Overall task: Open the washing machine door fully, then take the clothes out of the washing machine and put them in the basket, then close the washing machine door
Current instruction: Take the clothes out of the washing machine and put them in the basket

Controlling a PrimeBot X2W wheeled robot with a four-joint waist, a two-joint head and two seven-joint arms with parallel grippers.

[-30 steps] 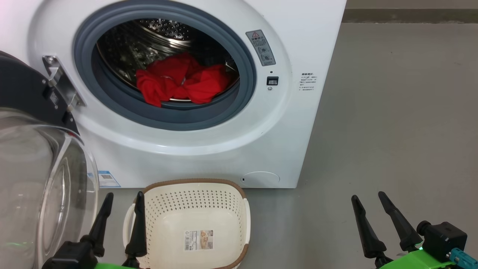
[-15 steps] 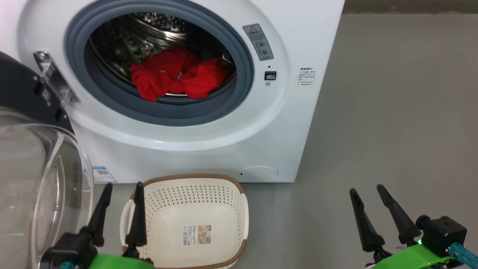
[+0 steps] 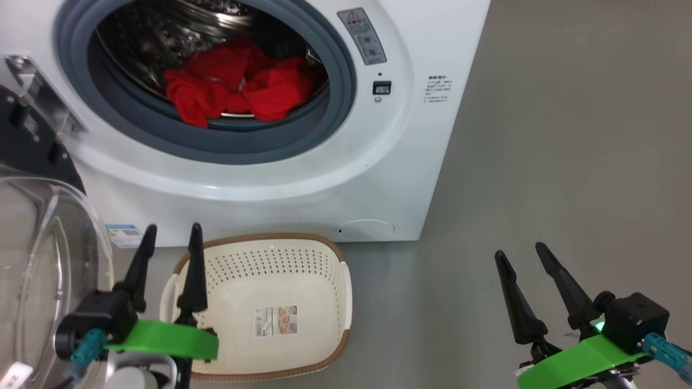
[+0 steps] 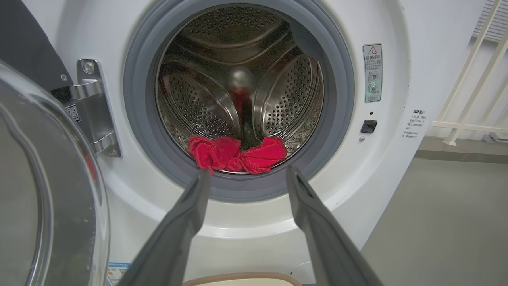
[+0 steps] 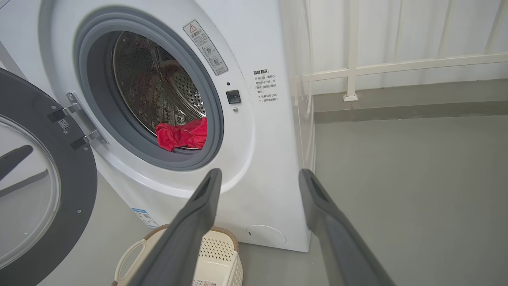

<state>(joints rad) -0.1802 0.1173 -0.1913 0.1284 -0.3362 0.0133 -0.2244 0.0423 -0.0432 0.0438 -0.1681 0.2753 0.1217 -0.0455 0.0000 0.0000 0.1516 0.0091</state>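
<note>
Drum opening point(image 4: 238, 79) straight ahead of left gripper point(image 4: 249, 171), path clear; red clothes point(image 4: 238, 154) piled at its front lip. Open washing machine door point(image 4: 43, 186) crowds that gripper's left flank. Basket point(image 3: 270, 265) below, just to its right. Right gripper point(image 3: 519, 249): bare floor point(image 3: 567, 162) ahead and right, washing machine point(image 3: 416, 162) corner ahead-left.

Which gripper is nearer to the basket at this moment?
Left. The left gripper hangs at the left rim of the basket, one finger overlapping it in the head view, jaws open. The right gripper is well off to its right, over the floor, jaws open.
</note>
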